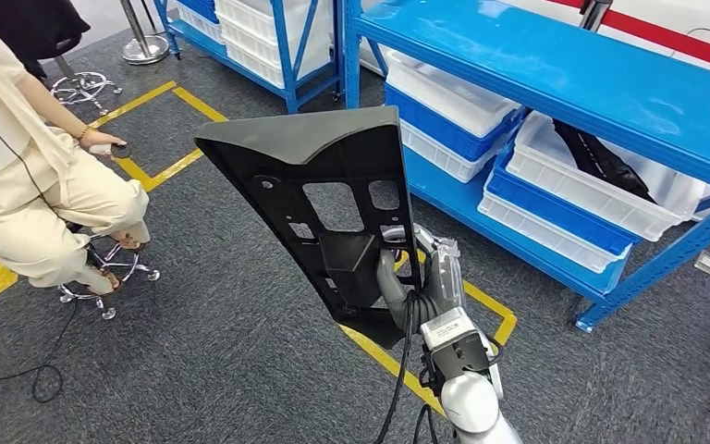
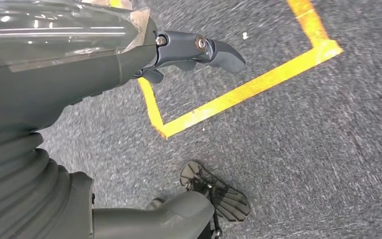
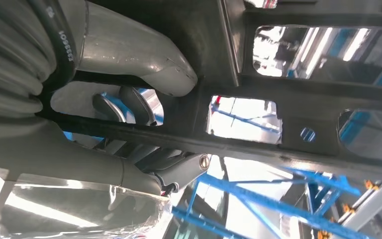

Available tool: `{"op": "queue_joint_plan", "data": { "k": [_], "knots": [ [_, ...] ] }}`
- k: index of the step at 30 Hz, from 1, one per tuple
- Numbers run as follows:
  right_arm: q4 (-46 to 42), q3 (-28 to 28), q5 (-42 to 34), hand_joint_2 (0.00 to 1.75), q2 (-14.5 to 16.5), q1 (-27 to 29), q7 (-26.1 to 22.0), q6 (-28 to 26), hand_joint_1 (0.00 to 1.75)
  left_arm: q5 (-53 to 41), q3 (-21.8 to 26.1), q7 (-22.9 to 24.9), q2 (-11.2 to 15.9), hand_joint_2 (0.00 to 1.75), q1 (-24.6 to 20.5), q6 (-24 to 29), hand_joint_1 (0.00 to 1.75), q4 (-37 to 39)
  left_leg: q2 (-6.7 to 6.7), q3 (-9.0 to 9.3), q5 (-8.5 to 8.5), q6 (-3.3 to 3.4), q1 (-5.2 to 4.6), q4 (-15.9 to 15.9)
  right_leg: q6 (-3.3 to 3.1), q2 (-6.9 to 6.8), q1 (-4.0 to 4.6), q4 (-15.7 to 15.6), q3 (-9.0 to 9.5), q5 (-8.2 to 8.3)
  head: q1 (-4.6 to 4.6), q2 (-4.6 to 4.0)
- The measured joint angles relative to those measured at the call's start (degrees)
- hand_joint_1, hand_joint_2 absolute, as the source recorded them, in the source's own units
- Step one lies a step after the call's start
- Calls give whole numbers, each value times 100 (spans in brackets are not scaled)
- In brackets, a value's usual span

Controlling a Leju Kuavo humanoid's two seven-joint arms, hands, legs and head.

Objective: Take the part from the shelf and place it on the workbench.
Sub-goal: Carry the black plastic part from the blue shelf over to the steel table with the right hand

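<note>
I am carrying the big black plastic panel [image 1: 319, 199] in my right robot hand [image 1: 430, 277]. My fingers wrap around one of its lower edges, near the cut-out holes, and the panel stands tall and tilted in front of me. In the right wrist view my thumb [image 3: 144, 57] presses on one face of the panel [image 3: 258, 89] and my darker fingers [image 3: 124, 104] poke through a hole on the other side. So the grip looks firm.

My left robot hand [image 2: 199, 50] hangs down over the grey floor [image 2: 303, 149] near a yellow tape line [image 2: 238, 94]. It holds nothing, and its fingers look loosely spread.

The panel is already off the blue shelf [image 1: 555, 83], which stands just beside me with white bins [image 1: 601, 185] in it. I cannot see the tabletop yet, so I think I must turn and find it.

To do this well, I should squeeze steadily, because the panel is wide and held by one edge, so it could swing or slip. I should turn slowly and keep its far corner away from the shelf and from the person [image 1: 28, 176] sitting on the stool [image 1: 111, 268] nearby.
</note>
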Motion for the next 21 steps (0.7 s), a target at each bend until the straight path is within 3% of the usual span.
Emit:
{"op": "queue_joint_plan", "data": {
  "k": [2, 3, 5, 6, 8, 10, 12, 13, 14, 15, 17, 19, 21],
  "knots": [
    [41, 1, -2, 175, 2, -65, 13, -22, 175, -3, -1, 2, -2, 175, -6, -19, 0, -1, -115, -40, -22, -53, -18, 69, 11, 133, -23, -597, 259, 227, -4, 0],
    [53, 1, -1, 175, 4, -81, 19, -38, 175, -4, 0, 1, -1, 175, -5, -22, 0, -1, -157, -66, -25, -87, -22, 89, -23, 165, -18, -708, 305, 262, -13, 0],
    [67, 2, 2, 175, 8, -94, 25, -62, 175, -4, 1, 1, 2, 175, 11, -23, 0, -1, -212, -109, -6, -154, -1, 91, -116, 88, -2, -716, 308, 294, -24, 0],
    [70, 3, 3, 175, 13, -101, 26, -67, 175, -4, 1, 1, 5, 175, 20, -22, 0, -1, -160, -133, -17, -183, 10, 119, -155, 50, -7, -723, 314, 314, -26, 0],
    [75, 4, 3, 175, 30, -112, 28, -70, 175, -4, 1, 1, 9, 175, 25, -23, 0, -1, 95, -280, -201, -237, 20, 420, -228, -40, -29, -742, 322, 336, -57, 0],
    [79, 3, 3, 175, 41, -110, 29, -74, 175, -4, 1, 1, 7, 175, 13, -24, 0, 0, 341, -623, -558, -287, 34, 1135, -272, -148, -9, -743, 322, 328, -89, 0],
    [84, 2, 8, 175, 42, -83, 31, -86, 175, -4, 1, -1, 6, 175, 8, -17, 0, 0, 402, -910, -735, -319, 56, 1702, -289, -278, 8, -743, 321, 319, -89, 0],
    [84, 3, 15, 175, 42, -61, 32, -96, 175, -4, 1, -2, 6, 175, 10, -9, 0, 0, 415, -906, -673, -323, 62, 1691, -293, -338, 10, -743, 323, 315, -91, 0],
    [81, 4, 28, 175, 43, -35, 32, -109, 175, -4, 1, -6, 6, 175, 11, 2, 0, 0, 441, -780, -523, -317, 66, 1448, -290, -395, 11, -743, 328, 308, -91, 0],
    [71, 5, 45, 175, 45, -4, 32, -124, 175, -4, 1, -10, 6, 175, 9, 14, 0, 0, 516, -555, -339, -301, 66, 1038, -283, -445, 13, -743, 337, 298, -92, 0],
    [32, 7, 96, 175, 51, 64, 32, -160, 175, -18, 1, -22, 2, 175, -6, 26, 0, 0, 687, -184, -130, -248, 32, 358, -242, -528, 54, -743, 353, 270, -85, 0],
    [-20, 8, 154, 175, 56, 145, 32, -186, 175, -40, 1, -31, -4, 175, -17, 28, 0, 0, 714, -100, -126, -183, -15, 166, -188, -608, 87, -756, 370, 249, -75, 0],
    [-66, 11, 201, 175, 66, 241, 31, -192, 175, -50, 2, -41, -13, 175, -10, 32, 0, 0, 598, -84, -103, -103, -21, 115, -126, -651, 89, -762, 392, 225, -71, 0]
  ]
}}
